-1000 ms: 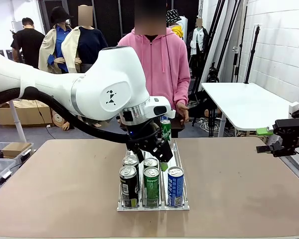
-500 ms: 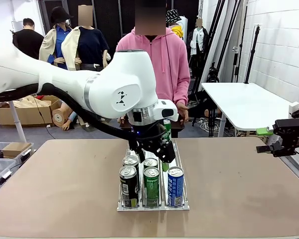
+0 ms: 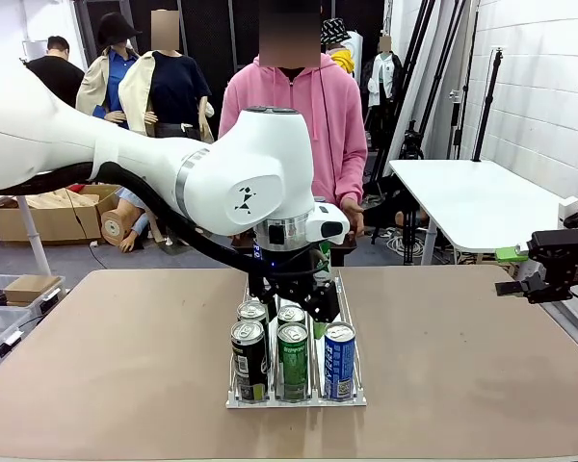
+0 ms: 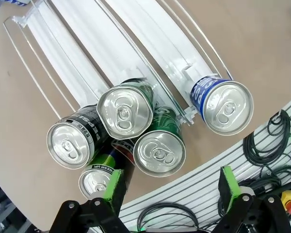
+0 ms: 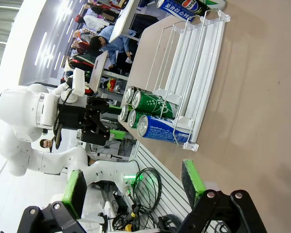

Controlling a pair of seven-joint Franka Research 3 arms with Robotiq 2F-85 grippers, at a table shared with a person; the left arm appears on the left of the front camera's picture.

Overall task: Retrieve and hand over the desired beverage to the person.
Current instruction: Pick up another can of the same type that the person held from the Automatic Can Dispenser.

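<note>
The person in a pink hooded sweatshirt (image 3: 294, 125) is standing at the far side of the tan tabletop (image 3: 125, 366), pretty much dead centre across from me. Five drinks are upright in a clear plastic three-lane rack (image 3: 356, 397) in the middle of the table, bunched at my end of it, with more cans beyond its far end. Front row, left to right, is a black can (image 3: 249, 358), a green can (image 3: 293, 358) and a blue can (image 3: 339, 358), all with silver tops. A second black can (image 3: 253, 311) and a second green can (image 3: 291, 315) stand right behind the first two, packed tight against them.

My left gripper (image 3: 313, 306) hangs point-down over the rack, just behind that second row. Its jaws are spread wide with nothing caught between them. On its wrist cam I'm looking straight down on five can tops, with the green pads (image 4: 114, 187) poking up at the bottom of the picture.

My right gripper (image 3: 509, 271) sits way out by the table's right edge, well apart from the rack. Its jaws are released too and empty, and its wrist cam sees the rack sideways from afar.
</note>
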